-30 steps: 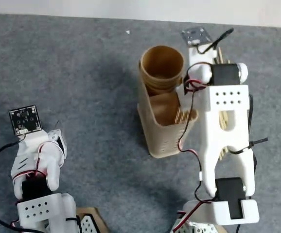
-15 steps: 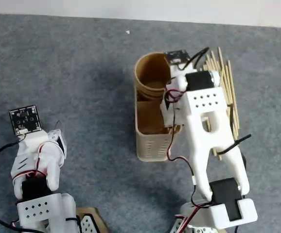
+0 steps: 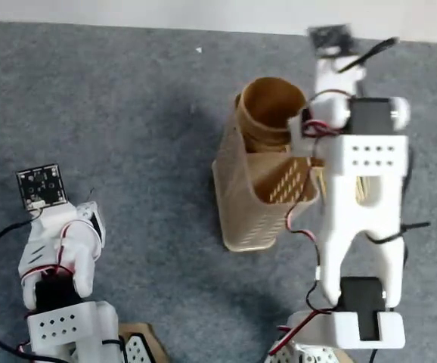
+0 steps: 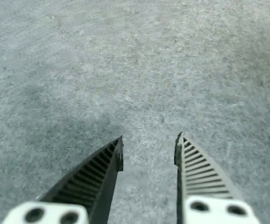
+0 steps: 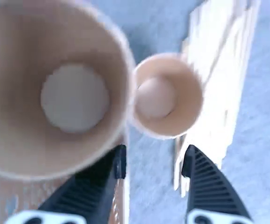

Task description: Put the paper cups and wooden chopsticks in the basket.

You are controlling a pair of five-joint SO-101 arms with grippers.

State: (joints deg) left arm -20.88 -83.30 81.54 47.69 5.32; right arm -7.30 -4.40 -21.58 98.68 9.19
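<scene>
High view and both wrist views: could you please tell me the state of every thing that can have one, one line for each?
Basket: open on top, cups at its far end.
Stacked cups: upright, mouth up, inside the basket.
Second cup: upright, mouth up; inside the basket or not, cannot tell.
Chopsticks: lying flat beside the basket, not in it.
Left claw: open, empty, over the mat.
Right claw: open, empty, above the cups.

Grey carpet (image 3: 128, 136) covers the table, with a pale strip (image 3: 203, 13) beyond.
</scene>
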